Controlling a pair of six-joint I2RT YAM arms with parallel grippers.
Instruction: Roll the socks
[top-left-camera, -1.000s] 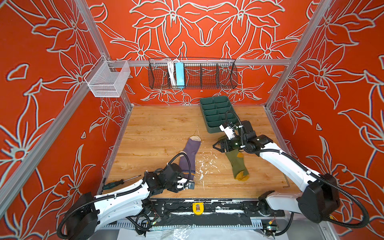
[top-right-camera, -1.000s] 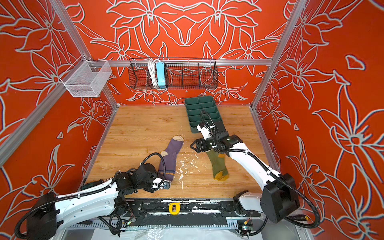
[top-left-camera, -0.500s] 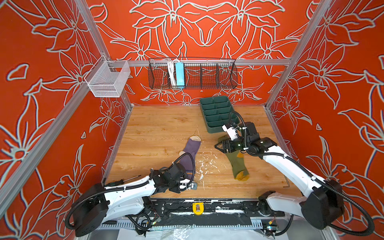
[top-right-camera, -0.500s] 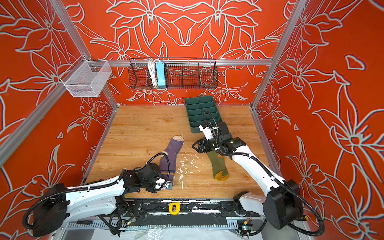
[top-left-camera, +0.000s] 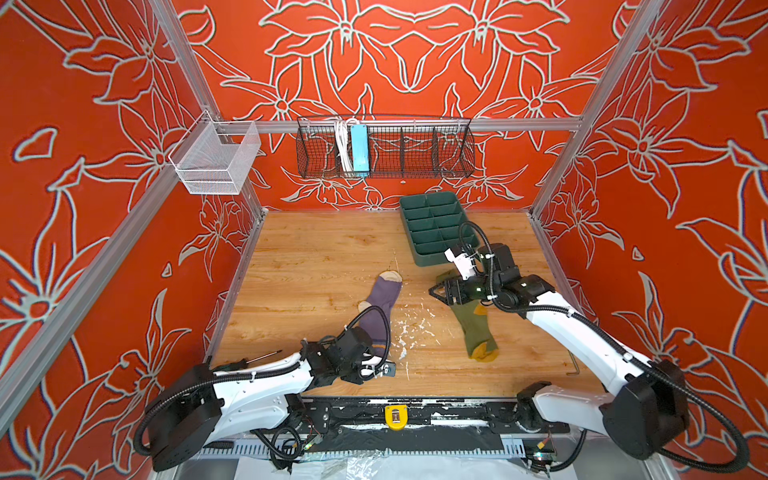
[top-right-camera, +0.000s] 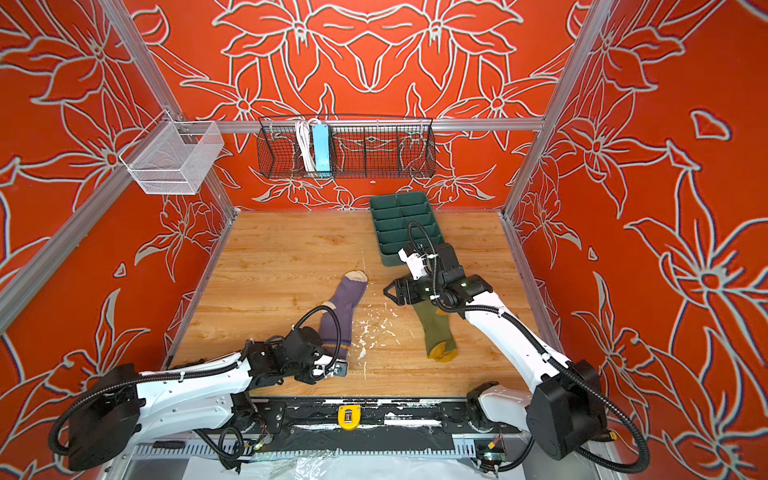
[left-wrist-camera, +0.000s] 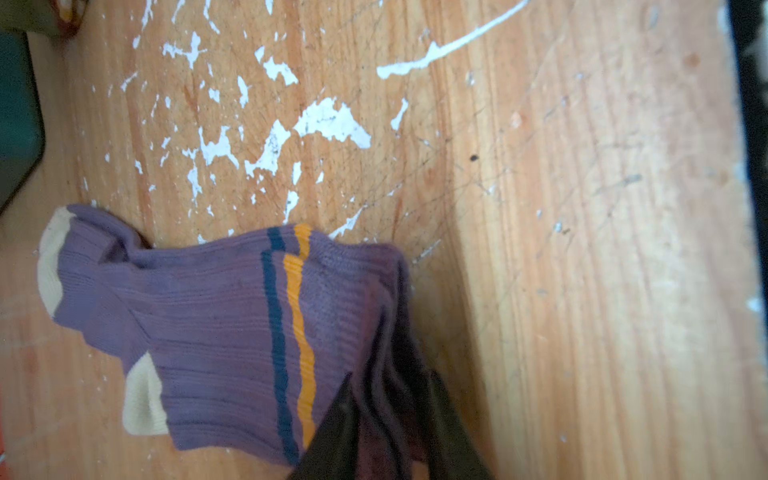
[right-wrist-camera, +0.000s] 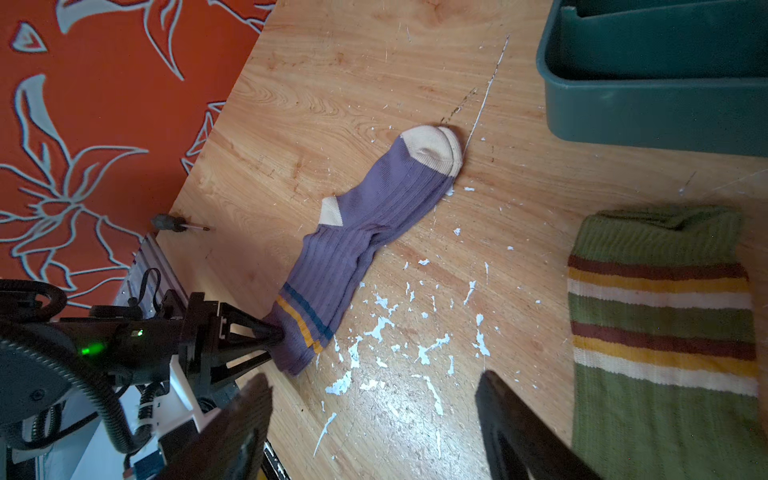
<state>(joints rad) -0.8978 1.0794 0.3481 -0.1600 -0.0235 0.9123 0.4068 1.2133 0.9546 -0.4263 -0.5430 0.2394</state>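
Lower centre of both top views: the left gripper (top-left-camera: 376, 368) lies low on the desk (top-left-camera: 311, 270), clenched on the striped cuff of the purple sock (top-left-camera: 380, 307). The left wrist view confirms the pinch, with cuff fabric bunched between the two fingers (left-wrist-camera: 345, 407). From the cuff the purple sock runs up the frame, slightly kinked at the heel, to its cream toe at mid-frame.

Right of centre, the right gripper (top-left-camera: 434, 290) hangs released, jaws wide and empty, above the bare desk beside the cuff end of the olive sock (top-left-camera: 473, 328). The olive sock lies flat with its mustard toe toward the lower edge. Behind it, toward the upper right of the desk, stands the green tray (top-left-camera: 428, 259).

Step in hand, as judged: starting the roll of the purple sock from the cuff. To do it well:
- The pinch should take both layers of the cuff.
- The turn should stay tight and square to the sock's length.
- The kink at the heel wants smoothing first, or the roll may skew.
- The free right gripper could pin the toe end, so the fabric rolls and does not slide.
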